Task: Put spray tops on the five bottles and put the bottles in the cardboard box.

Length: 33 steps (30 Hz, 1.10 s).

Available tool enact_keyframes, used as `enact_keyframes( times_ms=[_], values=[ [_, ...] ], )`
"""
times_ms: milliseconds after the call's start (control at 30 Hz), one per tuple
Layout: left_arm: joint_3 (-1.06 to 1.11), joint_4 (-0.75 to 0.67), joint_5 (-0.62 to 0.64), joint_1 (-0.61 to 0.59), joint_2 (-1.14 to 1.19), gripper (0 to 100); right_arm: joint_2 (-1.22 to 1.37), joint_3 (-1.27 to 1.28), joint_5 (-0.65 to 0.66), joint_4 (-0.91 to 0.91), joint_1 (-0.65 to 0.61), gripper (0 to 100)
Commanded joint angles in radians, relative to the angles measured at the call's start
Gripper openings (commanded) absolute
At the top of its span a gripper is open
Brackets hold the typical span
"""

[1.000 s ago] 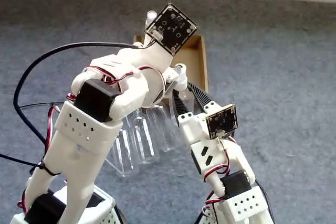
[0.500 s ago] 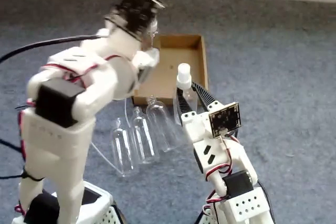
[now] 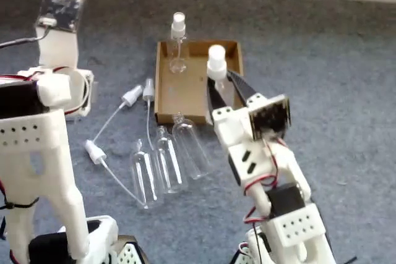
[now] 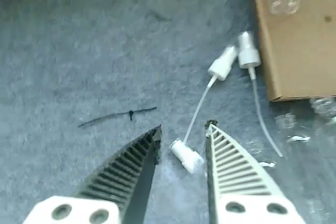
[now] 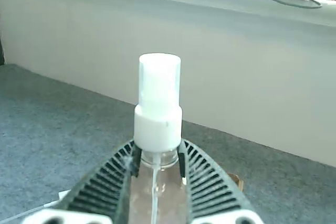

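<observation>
My right gripper (image 3: 226,93) is shut on a clear bottle with a white spray top (image 3: 216,61), held upright over the near right part of the cardboard box (image 3: 162,85). In the right wrist view the fingers (image 5: 202,174) clamp the bottle's neck below the top (image 5: 159,106). Another capped bottle (image 3: 178,41) stands in the box's far left corner. My left gripper (image 4: 184,128) hangs open above a loose spray top (image 4: 186,156) on the carpet. Two more spray tops (image 3: 140,93) lie left of the box. Three uncapped bottles (image 3: 168,162) lie in front of it.
Grey carpet covers the table. A thin black cable tie (image 4: 121,116) lies on it left of the spray tops. The left arm's white body (image 3: 37,140) stands tall at the near left. A pale wall (image 5: 252,66) runs behind the far edge.
My left arm has swung from over the box out to the left, leaving a capped bottle standing in the box. My right gripper has lifted its bottle higher.
</observation>
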Motion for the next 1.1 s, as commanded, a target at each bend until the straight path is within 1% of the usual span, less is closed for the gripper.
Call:
enact_keyframes(
  times_ms=[0,133,267,400,500,633,733,833,900,967,1067],
  values=[
    [0.317,-0.239,0.000,-0.145,-0.016,14,0.237,-0.225,0.018,-0.056,-0.044,0.4],
    [0.556,-0.400,0.000,-0.199,-0.018,14,0.490,-0.378,0.021,-0.137,-0.087,0.4],
    [0.751,-0.569,0.000,-0.248,-0.018,14,0.720,-0.524,0.021,-0.211,-0.088,0.4],
    [0.898,-0.730,-0.003,-0.257,-0.018,14,0.891,-0.618,0.021,-0.274,-0.088,0.4],
    [0.949,-0.806,-0.003,-0.252,-0.018,14,0.966,-0.628,0.014,-0.440,-0.087,0.4],
    [0.966,-0.827,-0.003,-0.251,-0.016,14,1.033,-0.475,0.014,-0.786,-0.088,0.4],
    [0.966,-0.827,-0.003,-0.251,-0.012,14,1.084,-0.357,0.012,-0.970,-0.108,0.4],
    [0.967,-0.827,-0.003,-0.251,-0.010,14,1.155,-0.285,0.008,-1.078,-0.110,0.4],
    [0.967,-0.827,-0.003,-0.251,-0.010,14,1.198,-0.285,-0.038,-1.129,-0.110,0.4],
    [0.967,-0.827,-0.003,-0.251,-0.008,14,1.224,-0.285,-0.089,-1.148,-0.110,0.4],
    [0.967,-0.824,-0.003,-0.251,-0.008,14,1.241,-0.298,-0.106,-1.153,-0.110,0.4]
  ],
)
